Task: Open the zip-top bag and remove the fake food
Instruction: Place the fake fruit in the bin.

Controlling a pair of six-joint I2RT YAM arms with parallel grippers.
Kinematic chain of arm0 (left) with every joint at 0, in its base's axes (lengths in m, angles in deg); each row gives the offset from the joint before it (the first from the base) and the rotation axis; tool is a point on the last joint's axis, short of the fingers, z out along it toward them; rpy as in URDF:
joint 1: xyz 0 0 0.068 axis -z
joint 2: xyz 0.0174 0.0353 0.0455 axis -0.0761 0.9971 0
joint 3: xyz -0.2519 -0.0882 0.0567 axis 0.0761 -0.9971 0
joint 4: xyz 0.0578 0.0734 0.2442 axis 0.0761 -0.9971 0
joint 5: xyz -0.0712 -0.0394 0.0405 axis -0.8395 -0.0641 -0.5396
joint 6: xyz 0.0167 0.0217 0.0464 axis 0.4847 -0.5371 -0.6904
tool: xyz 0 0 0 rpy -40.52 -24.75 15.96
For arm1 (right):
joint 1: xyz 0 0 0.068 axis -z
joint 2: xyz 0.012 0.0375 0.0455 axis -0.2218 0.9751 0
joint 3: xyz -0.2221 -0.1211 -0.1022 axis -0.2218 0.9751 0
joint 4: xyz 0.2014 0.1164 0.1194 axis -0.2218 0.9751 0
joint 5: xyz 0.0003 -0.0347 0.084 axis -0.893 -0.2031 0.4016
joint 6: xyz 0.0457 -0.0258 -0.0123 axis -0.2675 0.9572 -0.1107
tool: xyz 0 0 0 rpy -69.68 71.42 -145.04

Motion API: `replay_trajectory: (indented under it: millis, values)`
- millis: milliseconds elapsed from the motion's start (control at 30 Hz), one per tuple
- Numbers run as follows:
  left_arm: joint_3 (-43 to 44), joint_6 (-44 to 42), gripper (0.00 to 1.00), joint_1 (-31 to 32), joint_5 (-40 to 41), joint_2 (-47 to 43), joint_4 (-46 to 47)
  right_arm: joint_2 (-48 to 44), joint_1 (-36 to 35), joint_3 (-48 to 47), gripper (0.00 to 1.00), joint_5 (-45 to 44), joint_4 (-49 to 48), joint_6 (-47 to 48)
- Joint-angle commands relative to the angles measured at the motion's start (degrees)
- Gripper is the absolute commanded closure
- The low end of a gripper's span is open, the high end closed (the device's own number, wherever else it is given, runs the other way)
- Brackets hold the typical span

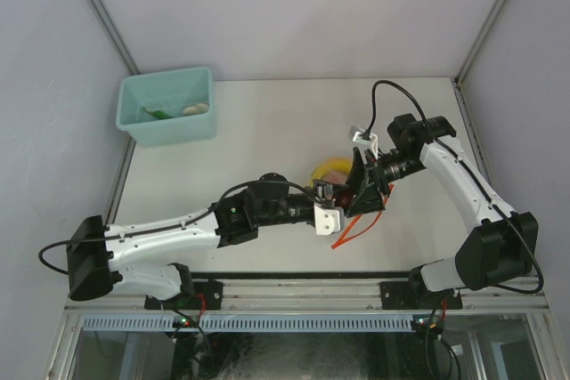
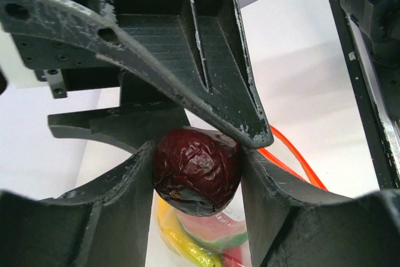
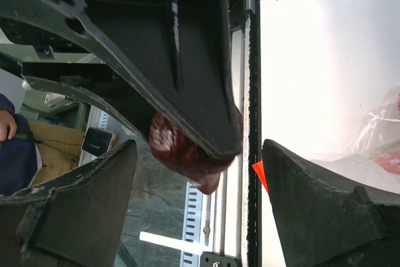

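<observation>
Your left gripper (image 2: pixel 197 157) is closed partway on a dark red fake food piece (image 2: pixel 197 173), your right gripper (image 3: pixel 200 151) gapes empty beside it, the zip-top bag (image 2: pixel 206 220) below them holds the banana (image 2: pixel 178 237) and more, and two pieces (image 1: pixel 191 109) lie in the teal bin (image 1: pixel 169 133) well away.
</observation>
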Motion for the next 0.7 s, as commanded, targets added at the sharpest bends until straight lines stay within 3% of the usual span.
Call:
replay_trajectory:
  millis: [0,300,667]
  values:
    - [-1.4,2.4,1.00,0.2,1.3,-3.6,3.4,-0.8,2.1,-2.0,0.20,2.4,1.8,3.2]
    - [-3.1,5.5,1.00,-0.1,3.9,-5.2,3.0,-1.8,4.4,-2.0,0.20,3.0,3.4,6.0]
    - [-3.8,15.6,1.00,-4.9,5.8,-7.4,1.9,-2.4,6.7,-1.8,0.20,3.2,3.4,6.6]
